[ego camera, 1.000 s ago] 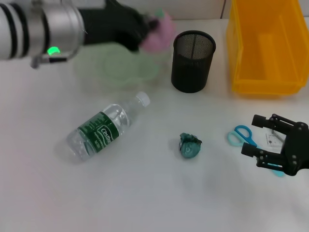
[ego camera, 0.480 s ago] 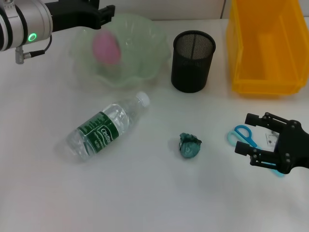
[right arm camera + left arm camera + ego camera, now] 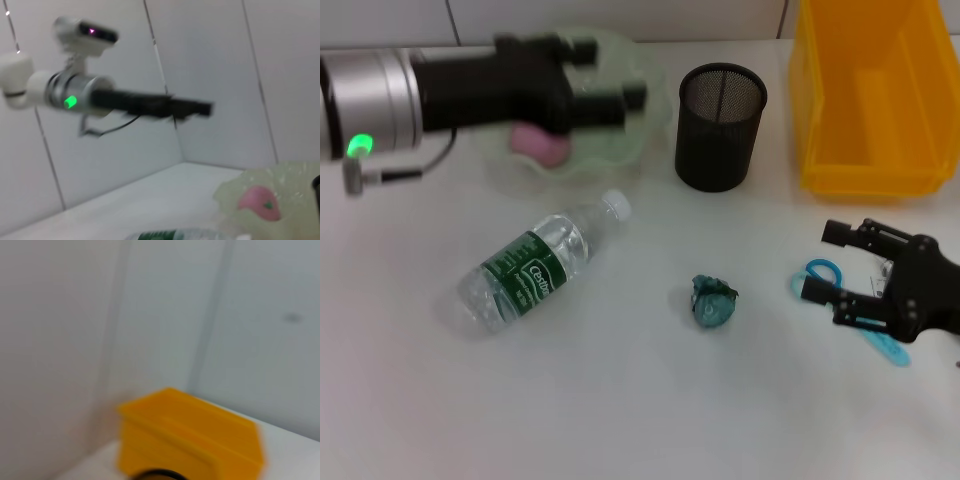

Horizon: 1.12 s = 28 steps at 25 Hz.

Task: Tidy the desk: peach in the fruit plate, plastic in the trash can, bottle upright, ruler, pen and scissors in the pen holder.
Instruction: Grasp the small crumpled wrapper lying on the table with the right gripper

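Observation:
The pink peach lies in the pale green fruit plate at the back. My left gripper hovers open and empty just above the plate. The clear bottle with a green label lies on its side in the middle left. A crumpled teal plastic wad sits mid-table. The black mesh pen holder stands upright behind it. Blue scissors lie flat at the right, partly under my open right gripper. Ruler and pen are mostly hidden under that gripper.
A large yellow bin stands at the back right beside the pen holder and also shows in the left wrist view. The right wrist view shows the left arm, the peach and the plate.
The left gripper let go of the peach, which now rests in the plate, then swung back right over the plate. The right gripper shifted slightly left over the scissors.

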### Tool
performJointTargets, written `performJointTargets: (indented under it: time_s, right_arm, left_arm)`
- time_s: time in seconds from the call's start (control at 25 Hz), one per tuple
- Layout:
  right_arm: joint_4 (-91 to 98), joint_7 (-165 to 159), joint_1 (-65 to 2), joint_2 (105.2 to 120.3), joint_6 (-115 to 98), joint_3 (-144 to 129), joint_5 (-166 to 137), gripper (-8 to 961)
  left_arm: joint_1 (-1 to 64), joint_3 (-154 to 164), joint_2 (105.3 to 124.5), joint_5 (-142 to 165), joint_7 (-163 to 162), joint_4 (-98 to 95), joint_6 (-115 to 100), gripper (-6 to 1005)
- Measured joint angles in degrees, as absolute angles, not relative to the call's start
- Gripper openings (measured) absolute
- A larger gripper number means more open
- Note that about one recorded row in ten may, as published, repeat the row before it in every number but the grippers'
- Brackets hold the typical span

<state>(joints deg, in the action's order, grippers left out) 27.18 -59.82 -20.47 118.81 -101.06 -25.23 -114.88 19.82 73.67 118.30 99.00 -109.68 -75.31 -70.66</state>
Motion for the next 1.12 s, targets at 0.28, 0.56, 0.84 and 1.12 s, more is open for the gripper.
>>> performJointTargets:
  time_s: [0.28, 0.56, 0.84, 1.12]
  right_arm:
    - [31.2, -69.9, -22.1, 117.36, -100.8, -24.7, -111.8, 818]
    - [51.9, -93.6, -27.7, 117.27, -103.5, -35.9, -123.6, 818]
    - [67.7, -105.5, -31.1, 119.09, -105.2, -53.5, -128.5, 818]
    - [70.5, -113.2, -35.3, 119.37, -97.3, -69.4, -132.9, 819]
  left_arm:
    - [19.5, 69.4, 118.27, 98.3, -97.4, -61.9, -87.8, 795]
    - [19.2, 66.7, 117.42, 99.7, -83.7, -47.8, -95.2, 815]
    - [18.2, 61.3, 117.07, 99.7, -80.1, -43.9, -97.8, 812]
    - [18.1, 59.7, 116.42, 99.7, -79.6, -43.4, -100.3, 811]
